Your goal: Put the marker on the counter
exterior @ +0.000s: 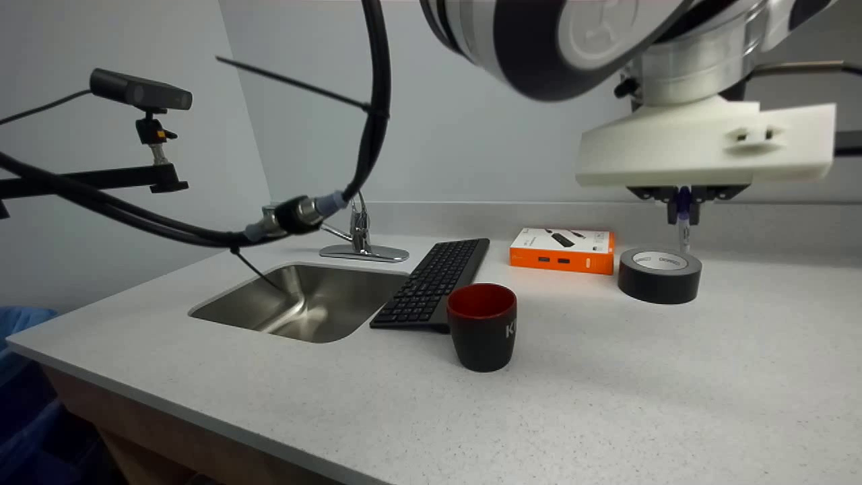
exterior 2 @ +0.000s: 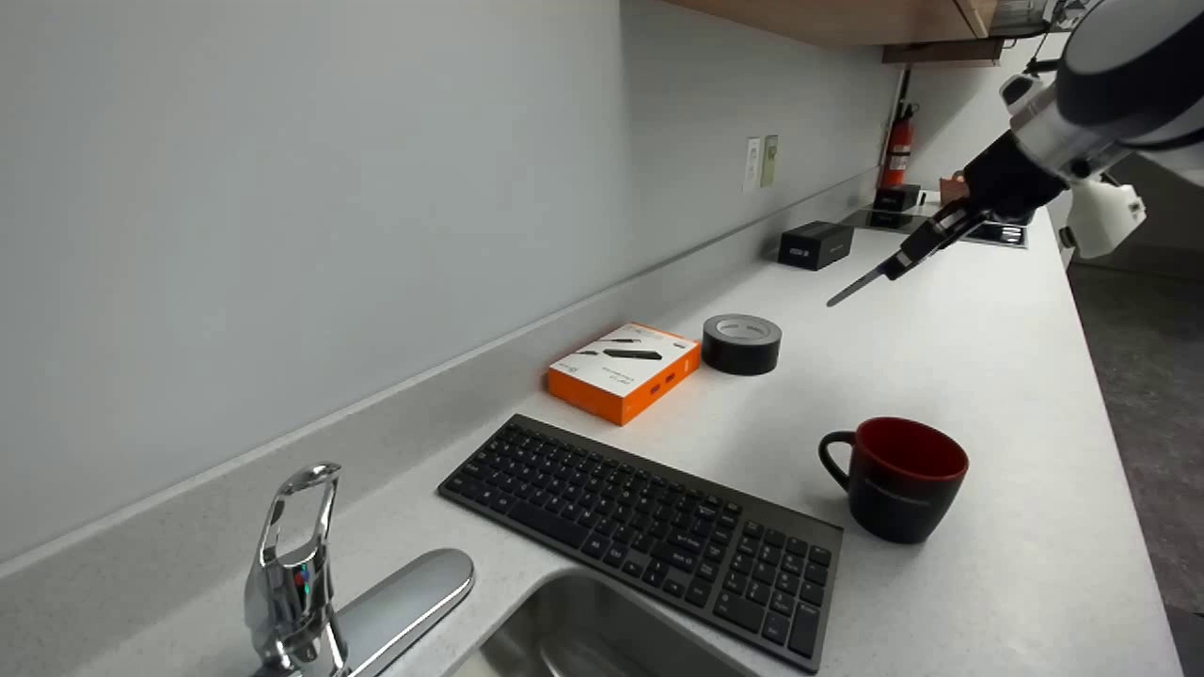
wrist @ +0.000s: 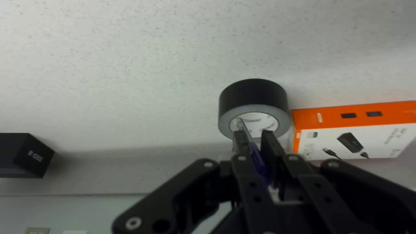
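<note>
Currently, the marker (exterior 2: 854, 287) is held in the air above the counter (exterior: 606, 404), not yet set down, and slants in an exterior view. The gripper (wrist: 254, 136) pinches it between two fingers by the purple part, so that the clear end juts past the fingertips; this end would presumably meet the counter first. The slant matches that of the gripper, since the marker lies roughly in line with the fingers. The tape (exterior 2: 741, 352), just beside the box (exterior 2: 621, 362), seems to lie under the tip in the wrist view (apparently an effect of the line of sight, as an exterior view shows the two apart). Released steeply tilted, the marker would probably topple and might roll; a low release, away from the tape, is likely called for.
</note>
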`<state>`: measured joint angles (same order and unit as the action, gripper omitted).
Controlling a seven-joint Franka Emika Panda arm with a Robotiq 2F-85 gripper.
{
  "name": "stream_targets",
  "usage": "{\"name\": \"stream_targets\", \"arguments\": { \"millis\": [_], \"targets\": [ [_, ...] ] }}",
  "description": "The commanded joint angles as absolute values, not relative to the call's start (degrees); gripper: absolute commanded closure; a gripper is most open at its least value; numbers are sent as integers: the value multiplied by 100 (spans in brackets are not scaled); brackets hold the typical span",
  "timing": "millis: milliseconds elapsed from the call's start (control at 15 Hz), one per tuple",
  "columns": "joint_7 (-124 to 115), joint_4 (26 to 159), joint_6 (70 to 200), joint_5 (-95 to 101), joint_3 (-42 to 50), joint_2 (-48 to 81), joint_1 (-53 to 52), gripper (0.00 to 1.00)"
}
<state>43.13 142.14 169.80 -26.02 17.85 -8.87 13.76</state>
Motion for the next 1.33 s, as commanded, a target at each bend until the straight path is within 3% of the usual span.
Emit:
{"name": "stream_targets", "arguments": {
  "millis": [0, 200, 267, 533, 600, 800, 867, 1133, 1267],
  "targets": [
    [3674, 14340, 18407, -1899, 1424, 341, 1624, 96],
    [2921, 14189, 18148, -829, 1713, 1284, 1559, 96],
    [2918, 14092, 18007, -816, 2249, 1502, 1014, 96],
    [2567, 13941, 17468, -532, 2999, 1542, 178, 96],
    [2553, 13969, 17247, -517, 3067, 1371, 86, 60],
    [2616, 14012, 16612, -469, 3136, 950, -52, 45],
    [2297, 14031, 16436, 24, 2549, 723, 591, 37],
    [2450, 14175, 15751, -64, 1991, -47, 995, 6],
    [2563, 14184, 15507, -256, 1840, -328, 1091, 0]
  ]
}}
